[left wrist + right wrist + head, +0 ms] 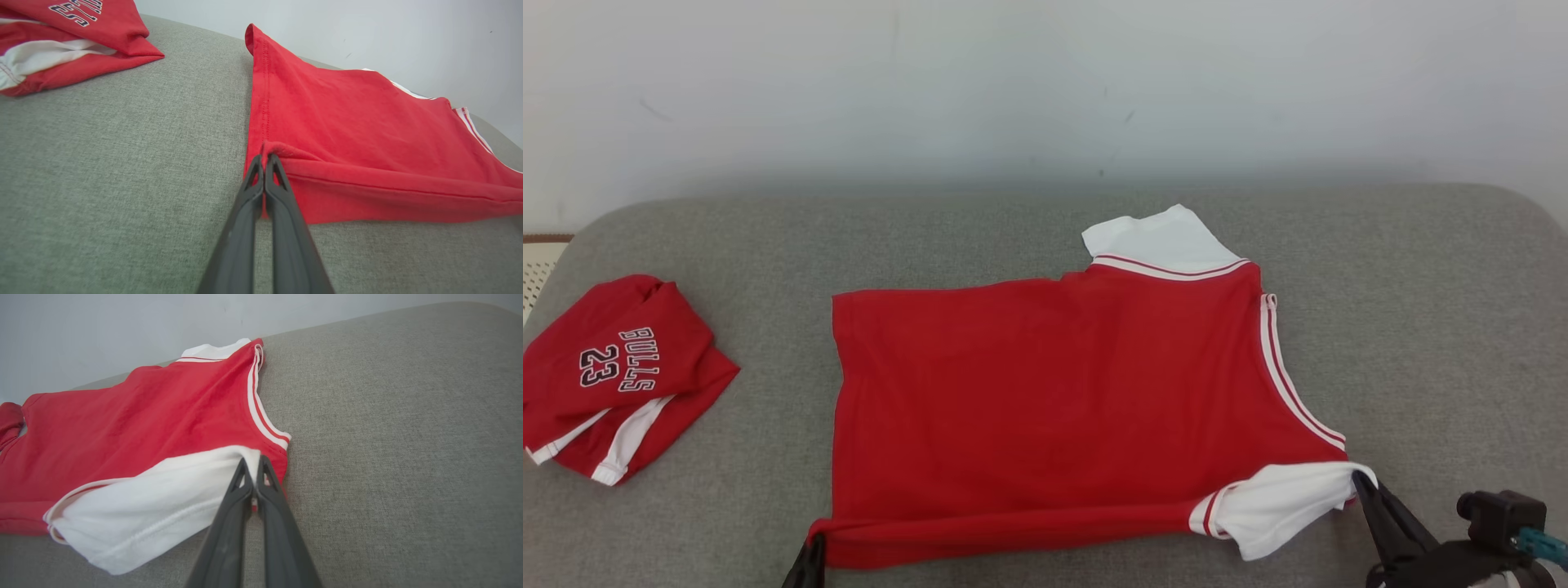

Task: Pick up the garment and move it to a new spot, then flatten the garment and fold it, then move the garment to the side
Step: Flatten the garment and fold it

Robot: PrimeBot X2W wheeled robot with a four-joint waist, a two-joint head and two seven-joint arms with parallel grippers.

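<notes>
The garment (1054, 392) is a red jersey with white sleeves, spread on the grey cushion with its near edge rolled up. My left gripper (810, 549) is shut on the garment's near left hem corner; the left wrist view shows the gripper (265, 157) pinching that red corner (282, 150). At the lower right, my right gripper (1357, 478) is shut on the near white sleeve (1282, 502). In the right wrist view the gripper (254, 462) pinches the sleeve's edge (163, 498) beside the striped armhole trim.
A second red jersey (617, 376) marked BULLS 23 lies folded at the cushion's left end, also at the top left of the left wrist view (73, 36). A pale wall (1045, 82) rises behind the grey cushion (1437, 343). Bare cushion lies right of the garment.
</notes>
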